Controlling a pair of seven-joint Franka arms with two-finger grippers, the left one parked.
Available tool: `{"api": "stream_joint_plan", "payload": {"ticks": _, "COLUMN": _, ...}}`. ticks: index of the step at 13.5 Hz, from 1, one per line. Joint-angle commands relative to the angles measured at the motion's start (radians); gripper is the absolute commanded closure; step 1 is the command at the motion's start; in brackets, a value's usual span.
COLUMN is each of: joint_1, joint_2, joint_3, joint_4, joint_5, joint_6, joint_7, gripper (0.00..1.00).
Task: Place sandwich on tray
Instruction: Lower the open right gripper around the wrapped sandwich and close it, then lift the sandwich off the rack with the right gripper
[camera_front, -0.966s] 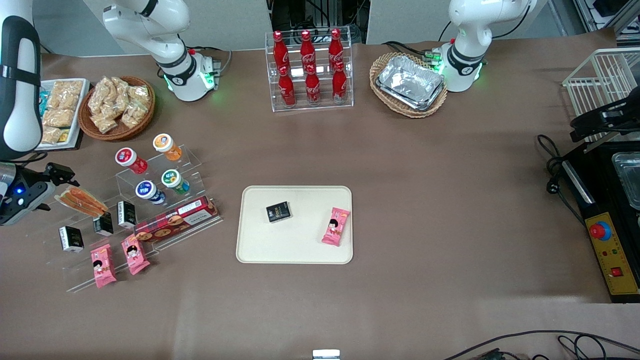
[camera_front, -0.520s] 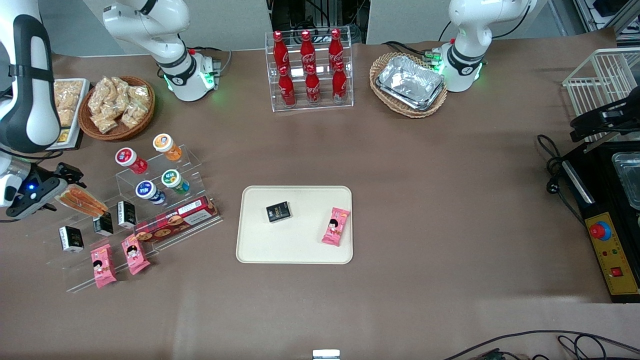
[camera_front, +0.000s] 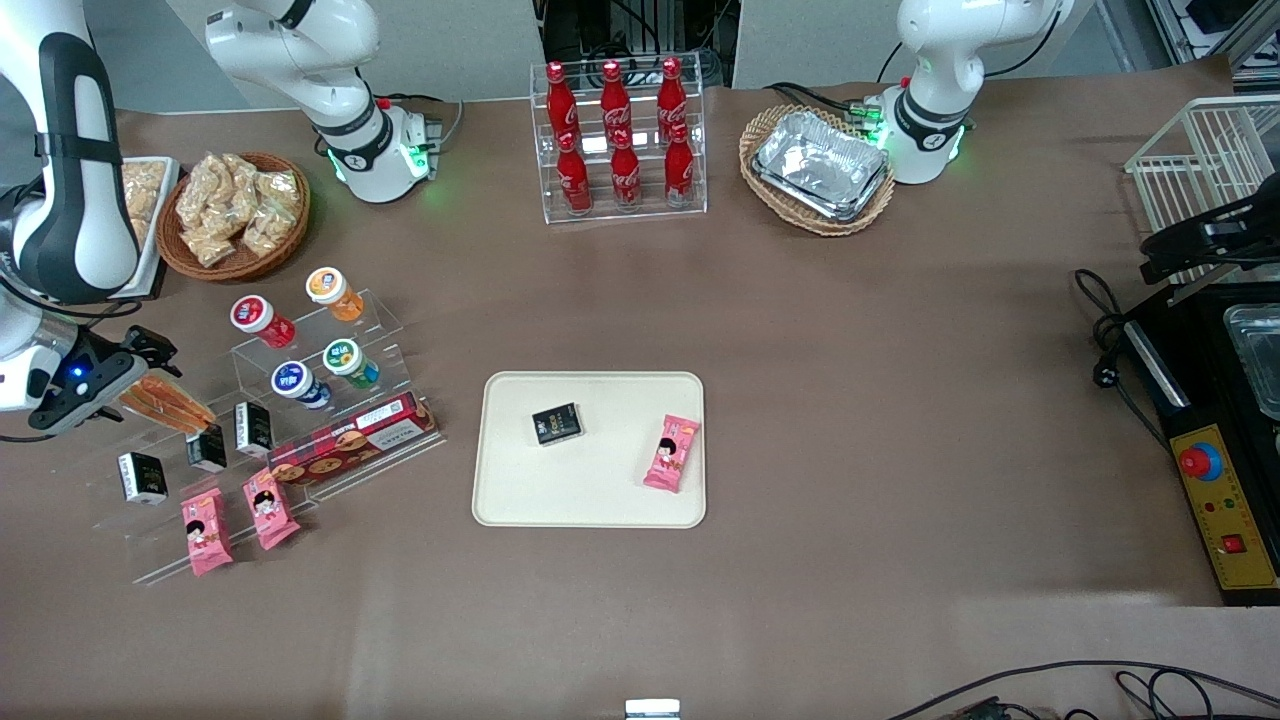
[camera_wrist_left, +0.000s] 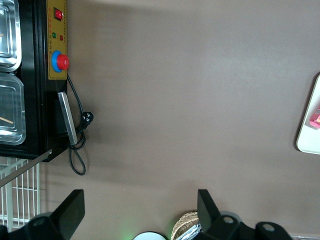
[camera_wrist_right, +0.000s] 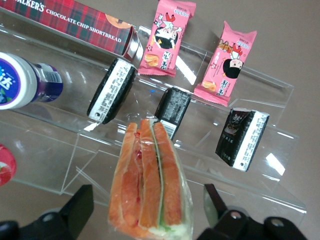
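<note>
The claw (camera_wrist_right: 147, 210) is held wide open around the sandwich (camera_wrist_right: 150, 180) near the desk (camera_front: 800, 320) edge at the working arm's end. The tray (camera_front: 520, 490) is seen well apart, toward the desk's middle.

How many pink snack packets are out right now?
3: two pink snack packets on the acrylic shelf's lowest step, one on the tray. The gripper is open at the sandwich.

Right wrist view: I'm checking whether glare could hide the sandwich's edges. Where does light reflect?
Right wrist view: bright glints sit on the clear acrylic shelf edges and steps; the sandwich wrap shows little sheen, its edges readable between the open gripper fingers. Front view: green glow on the table at the arm bases, no glare on the sandwich.
</note>
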Motion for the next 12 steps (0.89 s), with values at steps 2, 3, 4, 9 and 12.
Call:
{"api": "stream_joint_plan", "payload": {"ticks": 2, "joint_1": 0.003, "joint_2": 0.002, "joint_3": 0.000, "joint_4": -0.021, "joint_5": -0.024, "joint_6": 0.050, "joint_7": -0.003, "gripper": 0.27}}
{"api": "stream_joint_plan", "payload": {"ticks": 3, "joint_1": 0.005, "joint_2": 0.005, "joint_3": 0.000, "joint_4": -0.021, "joint_5": -0.028, "joint_6": 0.051, "joint_7": -0.003, "gripper": 0.38}}
{"api": "stream_joint_plan", "payload": {"ticks": 4, "joint_1": 0.005, "joint_2": 0.010, "joint_3": 0.000, "joint_4": -0.021, "joint_5": -0.030, "joint_6": 0.060, "joint_7": -0.003, "gripper": 0.43}}
{"api": "stream_joint_plan", "payload": {"ticks": 9, "joint_1": 0.002, "joint_2": 0.024, "joint_3": 0.000, "joint_4": -0.014, "joint_5": -0.030, "joint_6": 0.089, "joint_7": -0.001, "gripper": 0.76}}
{"api": "stream_joint_plan", "payload": {"ticks": 12, "joint_1": -0.001, "joint_2": -0.004, "joint_3": -0.001, "joint_4": 0.043, "joint_5": -0.021, "joint_6": 0.057, "joint_7": 0.011, "gripper": 0.94}}
